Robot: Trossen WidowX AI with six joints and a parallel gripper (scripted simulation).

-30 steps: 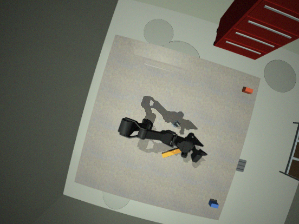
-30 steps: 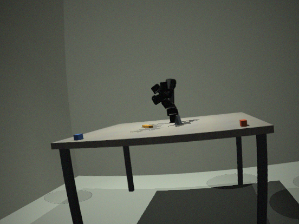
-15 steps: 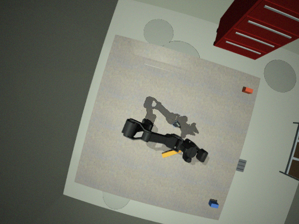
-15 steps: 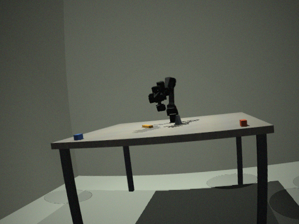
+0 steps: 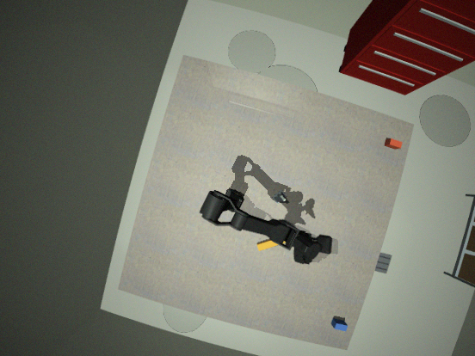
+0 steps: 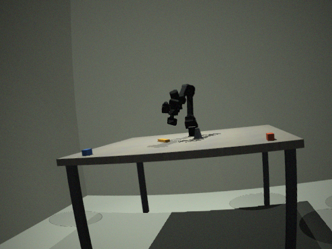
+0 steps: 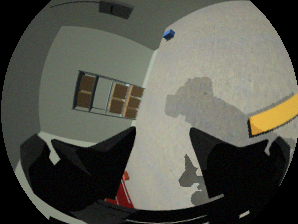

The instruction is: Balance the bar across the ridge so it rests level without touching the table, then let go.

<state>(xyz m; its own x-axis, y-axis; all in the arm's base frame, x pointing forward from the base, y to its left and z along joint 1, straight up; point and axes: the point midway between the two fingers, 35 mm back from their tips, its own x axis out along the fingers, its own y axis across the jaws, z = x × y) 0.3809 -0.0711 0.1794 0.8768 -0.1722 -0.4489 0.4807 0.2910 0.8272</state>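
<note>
Reading the overhead view as a clock face centred on our gripper [image 5: 315, 250] [image 6: 169, 115] [image 7: 163, 129], we work outward. Our fingers are spread with nothing between them, and we hang above the table [image 5: 194, 150] [image 6: 180, 154] [image 7: 230, 60]. Nearest, at nine o'clock, our yellow bar [image 5: 267, 245] [image 6: 163, 140] [image 7: 275, 115] lies flat on the tabletop, partly hidden from overhead by our arm [image 5: 258, 226] [image 6: 189, 103]. It is off the ridge [image 5: 281, 198] [image 6: 197, 133], which we see as a gray wedge at eleven o'clock, standing near the arm's foot and apart from the bar. Farther out, between five and six o'clock, a blue block [image 5: 339, 324] [image 6: 87, 151] [image 7: 169, 35] sits near a table corner. At one o'clock, farther still, an orange-red block [image 5: 393, 144] [image 6: 270, 136] sits by another edge. Beyond the table, we see a shelf unit [image 5: 462, 254] [image 7: 76, 90] at three o'clock and, farthest, a red drawer cabinet [image 5: 387, 64] at one.
</note>
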